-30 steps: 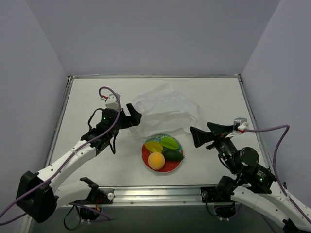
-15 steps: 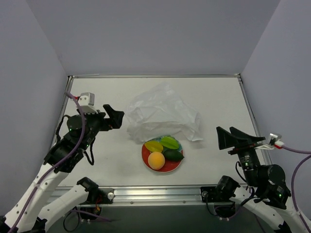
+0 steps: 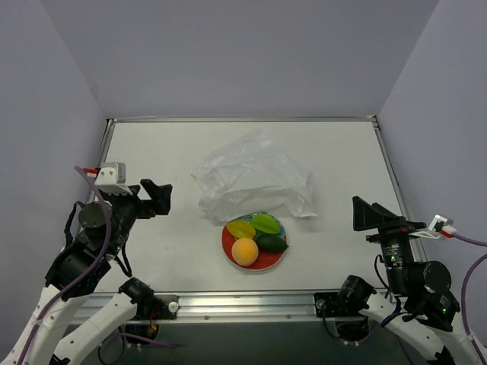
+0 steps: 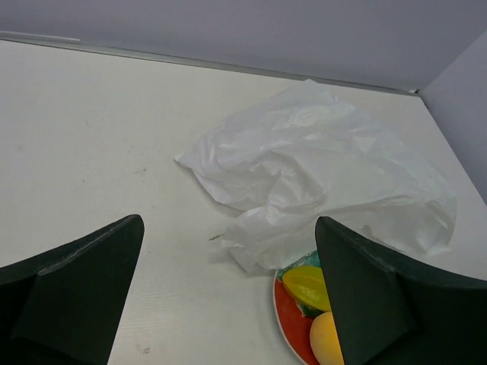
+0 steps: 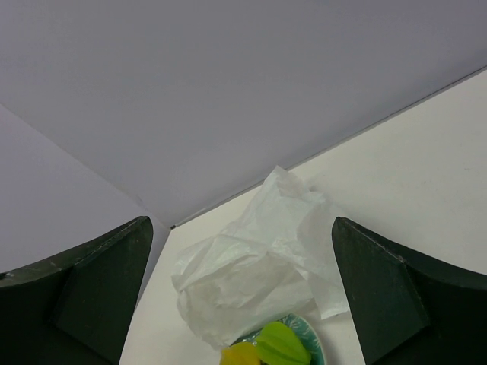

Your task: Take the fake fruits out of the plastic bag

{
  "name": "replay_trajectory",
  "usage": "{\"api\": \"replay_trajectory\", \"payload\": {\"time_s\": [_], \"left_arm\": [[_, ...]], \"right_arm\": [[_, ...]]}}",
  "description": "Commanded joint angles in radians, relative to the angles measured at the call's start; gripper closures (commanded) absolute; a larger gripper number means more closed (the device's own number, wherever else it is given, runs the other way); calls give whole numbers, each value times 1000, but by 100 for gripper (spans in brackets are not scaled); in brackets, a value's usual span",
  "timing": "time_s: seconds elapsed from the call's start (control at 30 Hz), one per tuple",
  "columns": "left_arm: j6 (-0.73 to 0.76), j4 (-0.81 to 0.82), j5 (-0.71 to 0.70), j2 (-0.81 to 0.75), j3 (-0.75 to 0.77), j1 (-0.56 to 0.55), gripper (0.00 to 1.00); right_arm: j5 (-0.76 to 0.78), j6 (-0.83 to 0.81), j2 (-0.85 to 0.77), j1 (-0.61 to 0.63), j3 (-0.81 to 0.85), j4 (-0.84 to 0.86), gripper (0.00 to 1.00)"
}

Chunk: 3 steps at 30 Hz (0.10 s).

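The fake fruits lie together on a red-and-teal plate [image 3: 269, 262]: a round orange one [image 3: 244, 252], a dark green oval [image 3: 272, 242], a yellow-green pointed one [image 3: 241, 229] and a bright green one [image 3: 265, 223]. The crumpled whitish plastic bag [image 3: 255, 179] lies flat just behind the plate, its near edge over the plate's rim. My left gripper [image 3: 156, 199] hangs open well left of the bag, holding nothing. My right gripper [image 3: 365, 216] is open at the right, apart from bag and plate. The left wrist view shows the bag [image 4: 319, 167] and the yellow-green fruit [image 4: 304, 280] between open jaws.
The white table [image 3: 342, 152] is bounded by a metal rail along its far and side edges, with grey walls behind. In the right wrist view the bag [image 5: 251, 266] lies ahead, with the bright green fruit [image 5: 281, 344] at the bottom edge.
Both arms have moved apart to the sides, the left one leftward from the bag's edge, the right one rightward from the plate. The bag's left edge has settled slightly outward.
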Motion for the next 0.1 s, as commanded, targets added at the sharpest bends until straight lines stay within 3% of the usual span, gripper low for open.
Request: {"api": "replay_trajectory", "payload": {"time_s": [0.0, 0.07], "left_arm": [[38, -36, -11, 27, -2, -1, 6], [41, -36, -20, 31, 1, -1, 6]], "right_arm": [[50, 16, 5, 4, 4, 22, 0], [66, 22, 5, 4, -8, 20, 0]]}}
